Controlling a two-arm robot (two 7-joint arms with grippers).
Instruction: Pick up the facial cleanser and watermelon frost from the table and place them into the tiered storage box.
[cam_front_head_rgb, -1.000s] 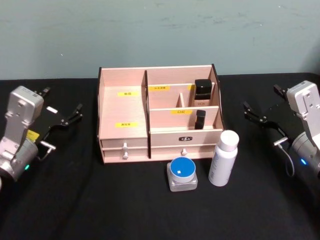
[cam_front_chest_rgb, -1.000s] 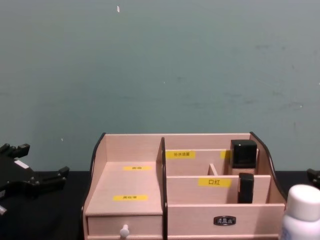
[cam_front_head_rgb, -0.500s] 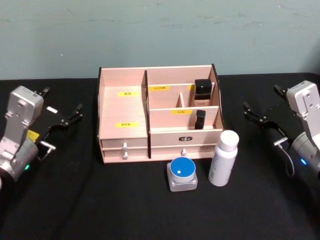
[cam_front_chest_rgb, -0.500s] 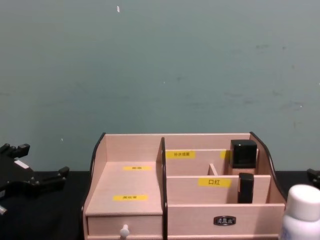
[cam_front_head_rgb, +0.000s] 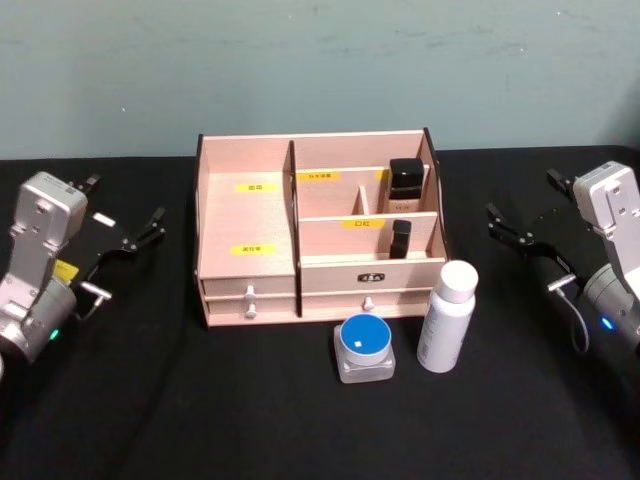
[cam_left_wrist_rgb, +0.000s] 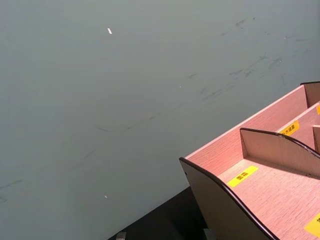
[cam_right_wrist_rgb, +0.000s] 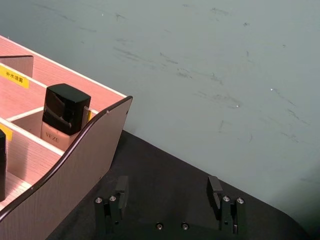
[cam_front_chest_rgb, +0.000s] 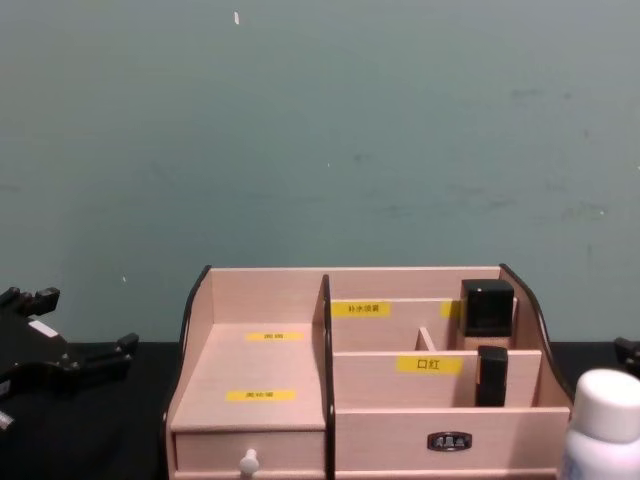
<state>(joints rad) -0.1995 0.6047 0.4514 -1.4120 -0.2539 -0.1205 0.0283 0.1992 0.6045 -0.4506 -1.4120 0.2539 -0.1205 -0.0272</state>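
One black table (cam_front_head_rgb: 200, 400) is carrying everything here. One tiered storage box (cam_front_head_rgb: 330, 272) is sitting mid-table toward 12 o'clock, with three little front drawers (cam_front_head_rgb: 248, 292) showing white knobs.

Two grippers are hanging out either side of it, both well apart from the box and touching nothing. The left gripper (cam_front_head_rgb: 123, 200) is sitting at the box's 9 o'clock and the right gripper (cam_front_head_rgb: 522, 195) at its 3 o'clock. Both have their fingers spread wide with nothing between them.

One white bottle (cam_front_head_rgb: 447, 318) is standing upright on the table at the box's 5 o'clock, just beside the front corner. One blue-lidded jar (cam_front_head_rgb: 365, 348) is sitting at the bottle's 8 o'clock, just in front of the drawers.

Two black-capped items are standing in the right-hand compartments, one in the back tier (cam_front_head_rgb: 405, 186) and one in the tier in front of it (cam_front_head_rgb: 400, 238). Five yellow labels (cam_front_head_rgb: 256, 187) are showing on the box.
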